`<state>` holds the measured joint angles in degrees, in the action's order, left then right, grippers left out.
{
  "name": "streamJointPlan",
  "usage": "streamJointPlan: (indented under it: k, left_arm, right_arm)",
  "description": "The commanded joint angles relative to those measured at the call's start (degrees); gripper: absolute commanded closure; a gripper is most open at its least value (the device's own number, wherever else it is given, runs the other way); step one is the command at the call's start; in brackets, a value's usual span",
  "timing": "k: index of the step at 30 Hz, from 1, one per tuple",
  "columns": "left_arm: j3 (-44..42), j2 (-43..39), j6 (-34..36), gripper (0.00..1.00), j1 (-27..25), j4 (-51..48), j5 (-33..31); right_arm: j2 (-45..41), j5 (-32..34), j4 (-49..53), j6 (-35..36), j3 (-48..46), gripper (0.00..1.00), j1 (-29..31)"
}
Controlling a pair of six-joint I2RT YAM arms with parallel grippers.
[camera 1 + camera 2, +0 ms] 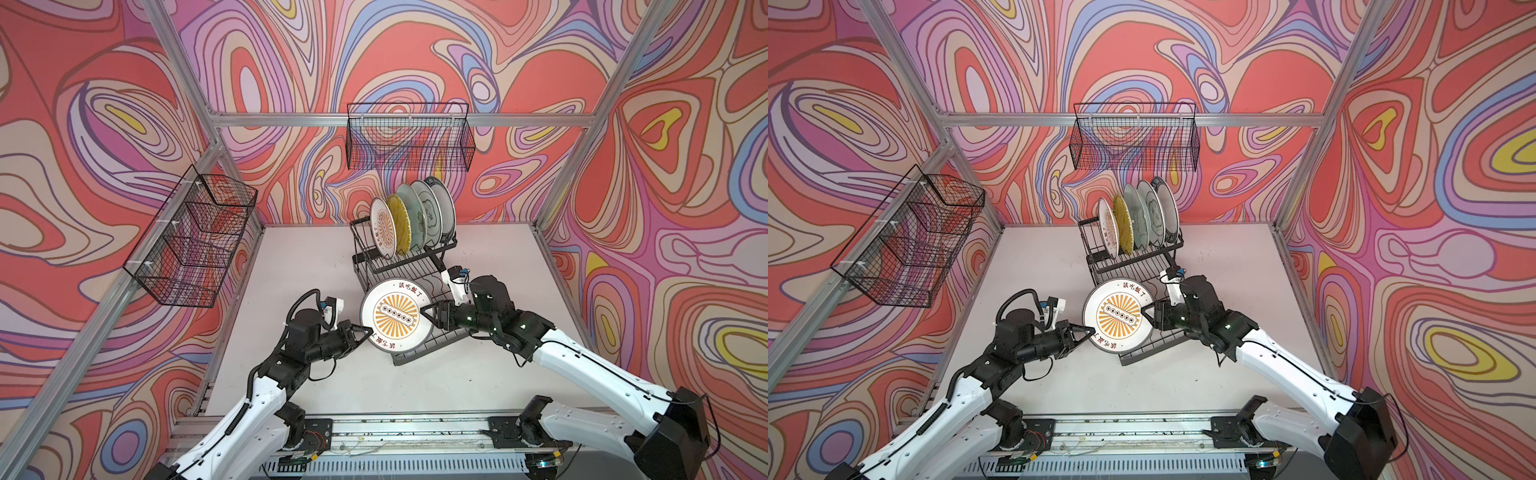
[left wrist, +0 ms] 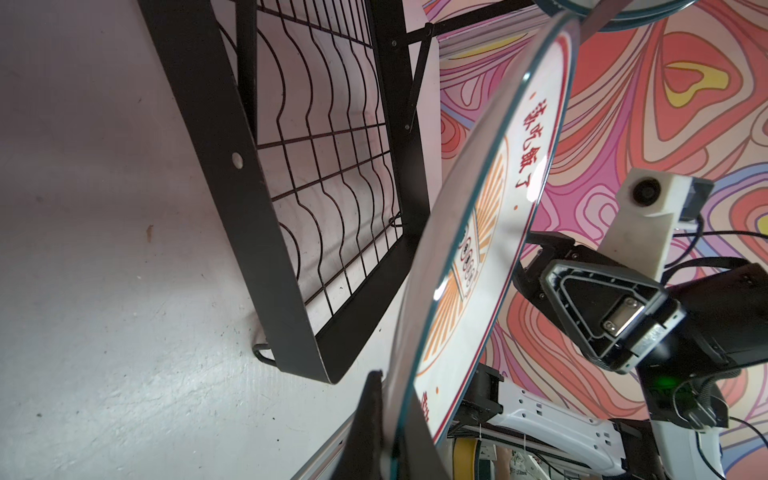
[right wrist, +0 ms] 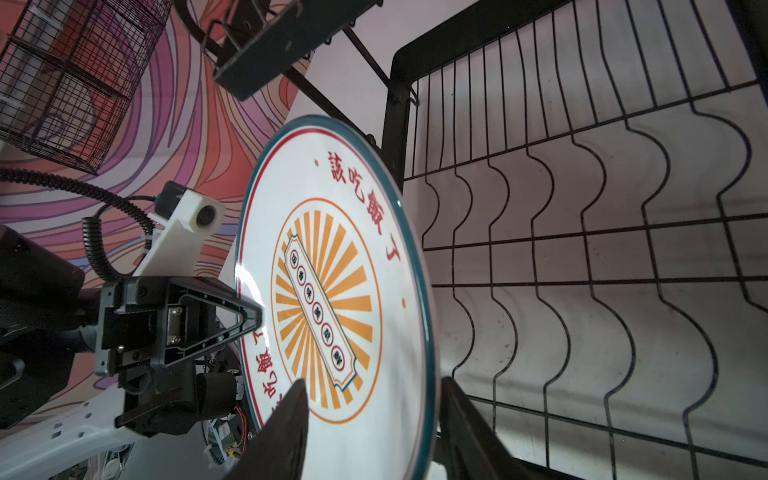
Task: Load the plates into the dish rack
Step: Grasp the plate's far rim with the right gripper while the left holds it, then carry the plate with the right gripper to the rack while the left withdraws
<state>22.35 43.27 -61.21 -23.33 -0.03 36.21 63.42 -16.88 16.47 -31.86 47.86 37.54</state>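
Note:
A white plate with an orange sunburst point(image 1: 390, 318) point(image 1: 1117, 318) is held on edge above the dish rack's point(image 1: 405, 266) low wavy-wire tray point(image 3: 392, 124) point(image 2: 249, 166). My left gripper point(image 1: 369, 331) point(image 2: 392, 399) is shut on its near-left rim. My right gripper point(image 1: 423, 311) point(image 3: 374, 380) straddles the opposite rim, one finger in front of the plate's face point(image 3: 332, 291) and one behind, still standing apart. Several plates stand in the raised tier: another sunburst point(image 1: 383, 227), yellow point(image 1: 400, 224), pale green point(image 1: 411, 220), cloud-outline point(image 1: 428, 212), dark-rimmed point(image 1: 442, 208).
Two fine-mesh black baskets hang on the walls, one at the back point(image 1: 409, 137) and one on the left point(image 1: 195, 241). Aluminium frame posts border the white table point(image 1: 291, 257). The arms' base rail point(image 1: 415, 432) runs along the front edge.

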Motion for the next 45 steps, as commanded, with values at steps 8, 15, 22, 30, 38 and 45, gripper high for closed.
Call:
streamJointPlan:
  k: [8,15,22,30,38,45]
  left_arm:
    - [0.3,3.0,0.0,1.0,-0.8,9.0,1.5]
    - [-0.1,2.9,0.3,1.0,-1.8,10.1,1.4]
    - [-0.7,2.2,0.6,1.0,-1.9,9.5,0.9]
    - [0.7,2.3,1.8,0.96,-2.2,8.9,1.0]
    - [9.4,1.2,11.6,0.61,-2.3,-8.2,-2.0]
    - [20.2,-3.5,21.2,0.57,-2.3,-31.4,-14.1]
  right_arm:
    - [1.2,-5.9,-6.4,-2.4,-1.3,0.7,-0.9]
    - [3.0,-8.2,-7.7,-2.7,0.4,0.86,-1.4]
    - [3.2,-9.2,-7.0,-2.7,0.7,0.98,-2.1]
    - [1.6,-8.5,-3.6,-1.1,1.1,1.0,-2.7]
    - [-3.1,-0.9,7.7,4.8,5.3,1.0,-2.8]
    - [-2.7,-1.1,15.4,12.8,13.2,1.0,-2.8]
